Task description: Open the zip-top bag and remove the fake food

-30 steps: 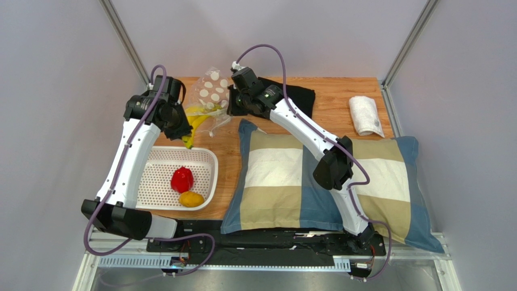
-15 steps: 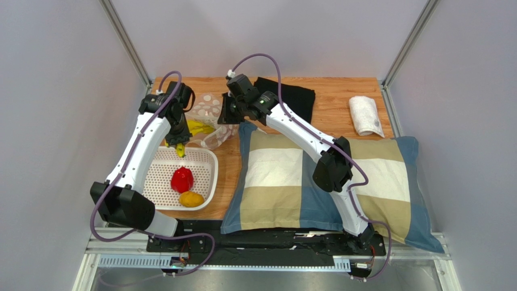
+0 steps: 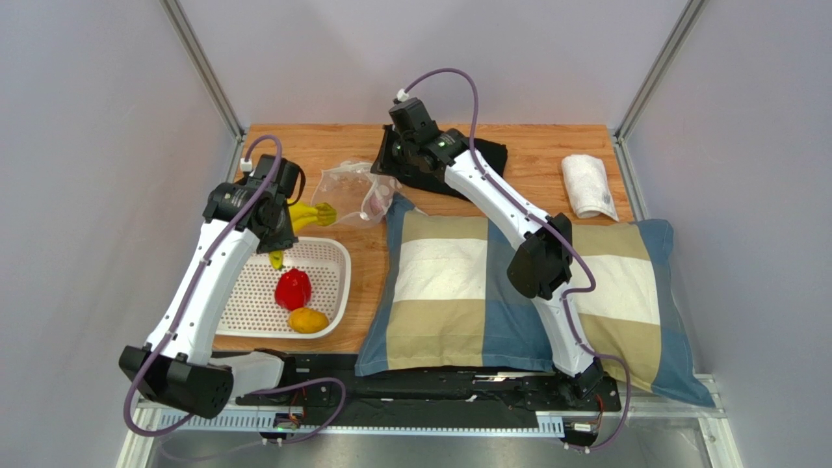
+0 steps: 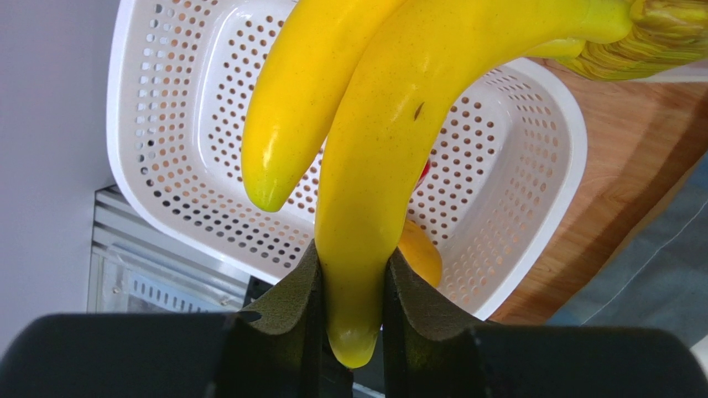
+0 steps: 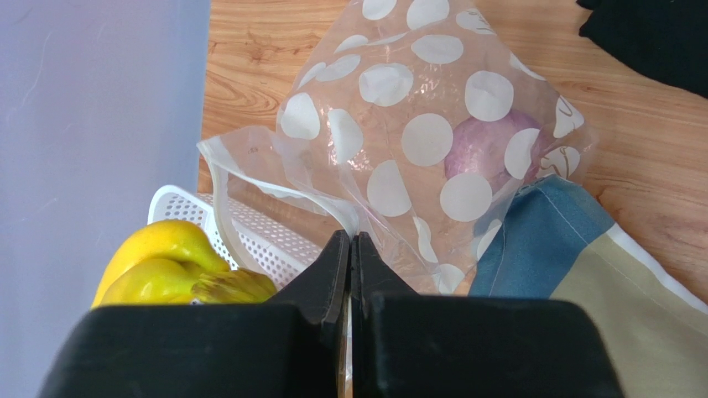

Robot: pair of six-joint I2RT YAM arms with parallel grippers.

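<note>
My left gripper [image 3: 278, 244] is shut on the yellow banana bunch [image 3: 309, 213], holding it over the far rim of the white perforated tray [image 3: 337, 255]. In the left wrist view the fingers [image 4: 291, 290] pinch one banana [image 4: 366, 191] near its tip. The red pepper [image 3: 293, 289] and the orange-yellow mango [image 3: 309, 320] lie in the tray. My right gripper [image 3: 388, 180] is shut on an edge of the clear spotted zip-top bag [image 3: 353, 185]. In the right wrist view the bag [image 5: 415, 124] hangs open-mouthed with the purplish onion [image 5: 490, 149] still inside.
A large striped pillow [image 3: 469, 283] covers the table's middle and right. A folded black cloth [image 3: 483, 156] lies behind the right gripper. A rolled white towel [image 3: 589, 185] lies at the far right. The grey wall stands close on the left.
My left gripper has drawn the banana bunch out of the bag and toward the tray. My right gripper has stayed nearly in place with the bag, which now lies flatter.
</note>
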